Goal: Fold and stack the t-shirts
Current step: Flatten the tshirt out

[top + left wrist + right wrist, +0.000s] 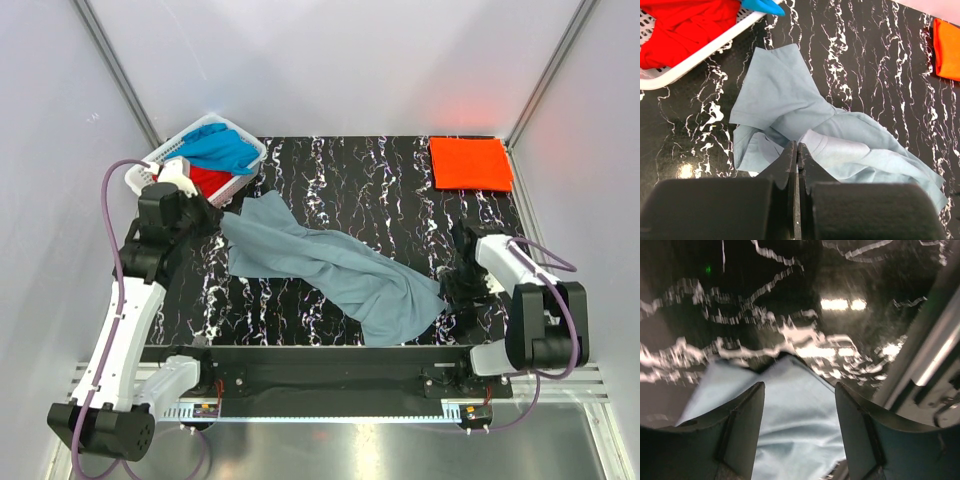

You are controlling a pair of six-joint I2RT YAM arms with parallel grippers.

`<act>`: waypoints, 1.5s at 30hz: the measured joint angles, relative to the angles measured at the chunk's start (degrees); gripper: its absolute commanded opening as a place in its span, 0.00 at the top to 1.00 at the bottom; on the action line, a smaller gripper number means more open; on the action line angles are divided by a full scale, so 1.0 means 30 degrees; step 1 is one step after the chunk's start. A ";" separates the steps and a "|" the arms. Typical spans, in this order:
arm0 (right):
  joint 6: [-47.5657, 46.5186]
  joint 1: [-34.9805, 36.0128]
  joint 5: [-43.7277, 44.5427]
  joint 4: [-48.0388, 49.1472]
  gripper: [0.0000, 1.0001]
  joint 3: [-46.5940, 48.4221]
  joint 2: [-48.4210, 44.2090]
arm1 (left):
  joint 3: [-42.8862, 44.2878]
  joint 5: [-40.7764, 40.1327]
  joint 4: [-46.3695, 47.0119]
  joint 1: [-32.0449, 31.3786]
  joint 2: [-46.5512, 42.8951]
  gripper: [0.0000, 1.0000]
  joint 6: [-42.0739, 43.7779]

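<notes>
The dull grey-blue t-shirt (330, 265) lies stretched diagonally across the black marbled table (380, 190). My left gripper (212, 218) is at the shirt's back-left end. In the left wrist view its jaws (796, 145) are pressed together where the cloth's folds (790, 100) converge, pinching the shirt. My right gripper (462, 285) is at the shirt's front-right corner. Its fingers (800, 387) stand apart over that corner of pale blue cloth (790, 410). The orange-red t-shirt (470, 162) lies folded at the back right. The bright blue t-shirt (222, 150) and the red t-shirt (210, 181) sit in the basket.
A white slotted basket (160, 160) stands at the back left corner, close to my left arm; its rim (705, 52) shows in the left wrist view. Grey walls enclose the table on three sides. The table's front rail (925, 365) runs just in front of my right gripper.
</notes>
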 measured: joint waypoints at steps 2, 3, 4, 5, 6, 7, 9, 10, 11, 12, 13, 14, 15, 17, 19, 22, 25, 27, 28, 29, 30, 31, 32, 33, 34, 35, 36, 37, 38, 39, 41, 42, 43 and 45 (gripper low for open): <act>0.0175 -0.0627 -0.0109 0.0517 0.34 -0.0051 0.0699 | -0.0095 0.0189 0.0015 0.0000 -0.0022 1.00 0.0000; 0.0226 -0.0947 -0.0233 0.0838 0.34 -0.0095 0.1020 | -0.0138 0.0255 0.0015 0.0000 -0.0022 1.00 0.0000; 0.0284 -0.1268 -0.0423 0.1151 0.34 -0.0146 0.1304 | -0.0204 0.0313 0.0036 0.0000 -0.0022 1.00 0.0000; 0.0328 -0.1537 -0.0539 0.1413 0.34 -0.0204 0.1523 | -0.0262 0.0386 0.0029 0.0000 -0.0022 1.00 0.0000; 0.0379 -0.1690 -0.0561 0.1545 0.34 -0.0211 0.1690 | -0.0291 0.0444 0.0029 0.0000 -0.0022 1.00 0.0000; 0.0459 -0.1785 -0.0656 0.1698 0.34 -0.0204 0.1872 | -0.0342 0.0495 0.0102 0.0000 -0.0029 1.00 0.0000; 0.0590 -0.1807 -0.0729 0.1931 0.34 -0.0197 0.2149 | -0.0437 0.0605 0.0168 0.0000 -0.0058 1.00 0.0000; 0.0627 -0.1851 -0.0831 0.1967 0.35 -0.0175 0.2244 | -0.0495 0.0641 0.0182 0.0000 -0.0095 1.00 0.0000; 0.0656 -0.1887 -0.0998 0.2004 0.35 -0.0117 0.2331 | -0.0532 0.0678 0.0168 0.0000 -0.0117 1.00 0.0000; 0.0663 -0.1909 -0.1056 0.2033 0.36 -0.0080 0.2390 | -0.0554 0.0714 0.0182 0.0000 -0.0138 1.00 0.0000; 0.0670 -0.1916 -0.1217 0.2055 0.37 -0.0036 0.2492 | -0.0576 0.0736 0.0197 0.0000 -0.0146 1.00 -0.0007; 0.0692 -0.1967 -0.1443 0.2120 0.38 -0.0007 0.2565 | -0.0576 0.0743 0.0197 0.0000 -0.0146 1.00 -0.0007; 0.0729 -0.1989 -0.1559 0.2186 0.39 -0.0007 0.2608 | -0.0576 0.0743 0.0226 0.0000 -0.0146 1.00 -0.0007; 0.0801 -0.2040 -0.1836 0.2259 0.47 -0.0015 0.2674 | -0.0576 0.0743 0.0255 0.0000 -0.0182 1.00 -0.0007; 0.0933 -0.2047 -0.1982 0.2470 0.51 -0.0051 0.2696 | -0.0576 0.0743 0.0270 0.0000 -0.0291 1.00 -0.0015; 0.1078 -0.2062 -0.2011 0.2761 0.55 -0.0153 0.2652 | -0.0583 0.0743 0.0291 0.0000 -0.0539 1.00 -0.0058; 0.1173 -0.2076 -0.1974 0.2878 0.66 -0.0211 0.2514 | -0.0583 0.0743 0.0306 0.0000 -0.0656 1.00 -0.0102; 0.1173 -0.2069 -0.1872 0.2747 0.69 -0.0255 0.2426 | -0.0583 0.0743 0.0313 0.0000 -0.0656 1.00 -0.0219; 0.1180 -0.2069 -0.1836 0.2572 0.67 -0.0284 0.2368 | -0.0583 0.0765 0.0313 -0.0007 -0.0656 1.00 -0.0284; 0.1188 -0.2069 -0.1807 0.2339 0.65 -0.0357 0.2215 | -0.0583 0.0809 0.0350 0.0000 -0.0663 1.00 -0.0386; 0.1188 -0.2076 -0.1807 0.2142 0.61 -0.0459 0.2011 | -0.0583 0.0860 0.0415 0.0000 -0.0663 1.00 -0.0481; 0.1202 -0.2069 -0.1821 0.2018 0.60 -0.0583 0.1785 | -0.0612 0.0947 0.0539 0.0000 -0.0663 1.00 -0.0568; 0.1151 -0.2069 -0.1821 0.1931 0.59 -0.0678 0.1617 | -0.0641 0.1027 0.0627 -0.0007 -0.0663 1.00 -0.0648; 0.1137 -0.2069 -0.1851 0.1887 0.58 -0.0823 0.1443 | -0.0736 0.1115 0.0801 0.0000 -0.0685 1.00 -0.0721; 0.1129 -0.2069 -0.1872 0.1880 0.58 -0.0933 0.1406 | -0.0852 0.1180 0.0911 0.0000 -0.0714 1.00 -0.0794; 0.1100 -0.2069 -0.1931 0.1880 0.58 -0.1049 0.1413 | -0.0976 0.1239 0.0998 0.0000 -0.0750 1.00 -0.0889; 0.1049 -0.2069 -0.2025 0.1909 0.58 -0.1173 0.1494 | -0.1078 0.1275 0.1049 0.0000 -0.0772 1.00 -0.0947; 0.1027 -0.2076 -0.2106 0.1902 0.59 -0.1231 0.1617 | -0.1173 0.1319 0.1093 0.0000 -0.0787 1.00 -0.1013; 0.0911 -0.2106 -0.2178 0.1931 0.60 -0.1209 0.1683 | -0.1231 0.1341 0.1093 0.0000 -0.0787 1.00 -0.1035; 0.0882 -0.2113 -0.2237 0.1967 0.60 -0.1202 0.1734 | -0.1253 0.1370 0.1086 0.0000 -0.0787 1.00 -0.1056; 0.0758 -0.2120 -0.2353 0.2055 0.68 -0.1166 0.1829 | -0.1260 0.1384 0.1115 0.0000 -0.0816 1.00 -0.1056; 0.0721 -0.2120 -0.2361 0.2120 0.73 -0.1151 0.1851 | -0.1260 0.1384 0.1107 0.0000 -0.0860 1.00 -0.1056; 0.0590 -0.2120 -0.2361 0.2229 0.75 -0.1151 0.1851 | -0.1260 0.1384 0.1115 0.0000 -0.0896 1.00 -0.1056; 0.0459 -0.2113 -0.2302 0.2339 0.87 -0.1049 0.1851 | -0.1268 0.1384 0.1144 0.0000 -0.1013 1.00 -0.1056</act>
